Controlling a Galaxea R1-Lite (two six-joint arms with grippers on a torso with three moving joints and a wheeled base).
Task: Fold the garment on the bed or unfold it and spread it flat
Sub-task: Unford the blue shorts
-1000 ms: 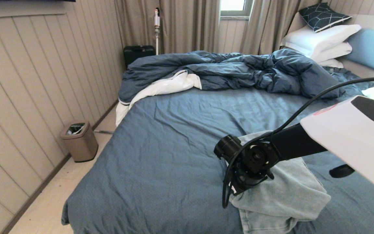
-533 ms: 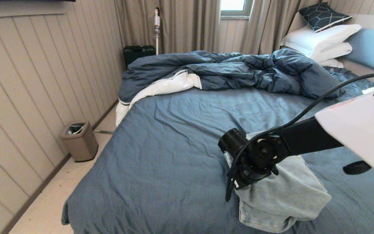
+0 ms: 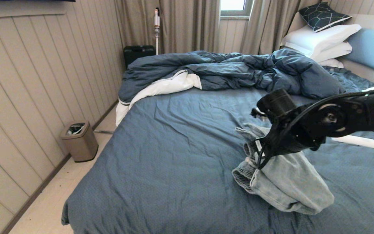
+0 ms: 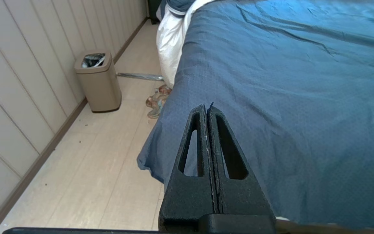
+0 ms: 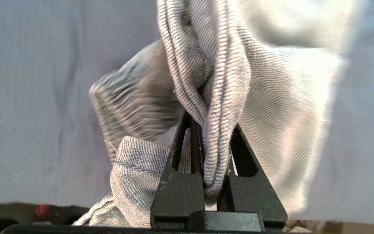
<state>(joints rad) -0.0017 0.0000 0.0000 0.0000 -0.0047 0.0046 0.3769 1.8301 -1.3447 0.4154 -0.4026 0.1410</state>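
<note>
Pinched between the right gripper's [image 5: 211, 123] two black fingers [image 5: 177, 191] is a fold of the garment [image 3: 287, 182], the plain denim squeezed in the narrow gap between them. Seen from the head camera, that gripper [image 3: 259, 152] sits at the end of a black arm reaching in from the right, above the near right part of the bed [image 3: 174, 156]. One end of the pale denim is lifted and bunched at the fingers, while the rest of it trails down to the right and lies crumpled on the slate-blue sheet. Closed tight with nothing between its fingers, the left gripper [image 4: 207, 109] hangs parked over the near left edge of the bed, with pale floor below it. A dark blue duvet [image 3: 232, 70] with white lining lies heaped across the far side of the bed, well apart from the shorts. White pillows [image 3: 320, 40] and a dark patterned cushion [image 3: 323, 16] are stacked at the far right against the headboard. On the floor to the left stands a small tan bin [image 3: 80, 141] beside the panelled wall.
</note>
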